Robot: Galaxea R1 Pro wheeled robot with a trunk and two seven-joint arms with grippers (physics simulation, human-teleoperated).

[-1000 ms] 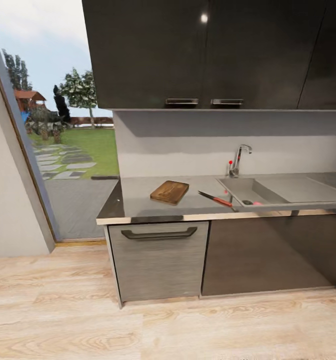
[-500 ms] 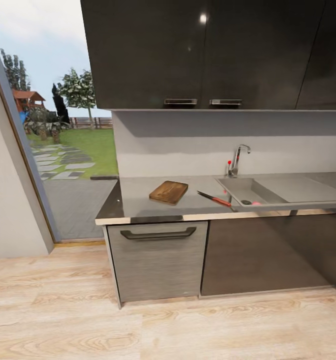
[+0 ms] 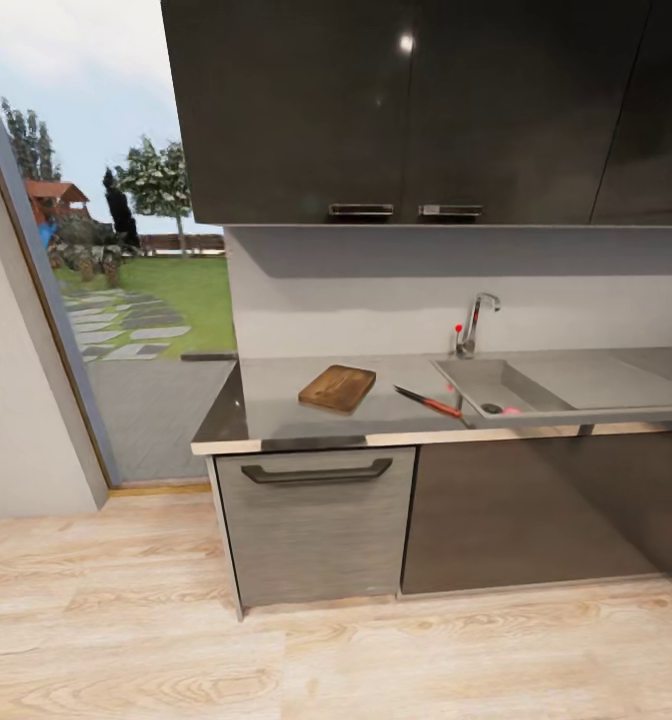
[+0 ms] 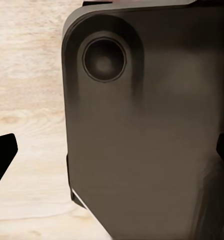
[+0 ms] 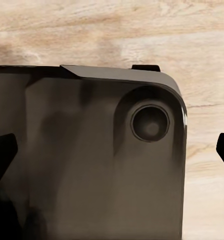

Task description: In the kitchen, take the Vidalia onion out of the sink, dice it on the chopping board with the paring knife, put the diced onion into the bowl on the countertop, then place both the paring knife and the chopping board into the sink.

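The chopping board (image 3: 338, 387) lies near the tabletop's (image 3: 276, 405) front edge with the paring knife (image 3: 428, 401) between it and the sink (image 3: 496, 385), handy for dicing, while I cannot tell how either gripper's jaws stand.

Your robot's body: dark matte housing and black fingertips

Beyond your left pincer's black fingertips (image 4: 2, 159) you see a large dark grey-brown, smooth-surfaced body panel (image 4: 152, 150) with a rounded corner, a round recessed socket (image 4: 104, 59) and a thin pale edge line low on it. Beyond the right pincer's black fingertips (image 5: 3, 155) lies a matching dark rounded-corner housing (image 5: 82, 165) with a circular recess (image 5: 150, 123) and a lighter grey bevelled rim.
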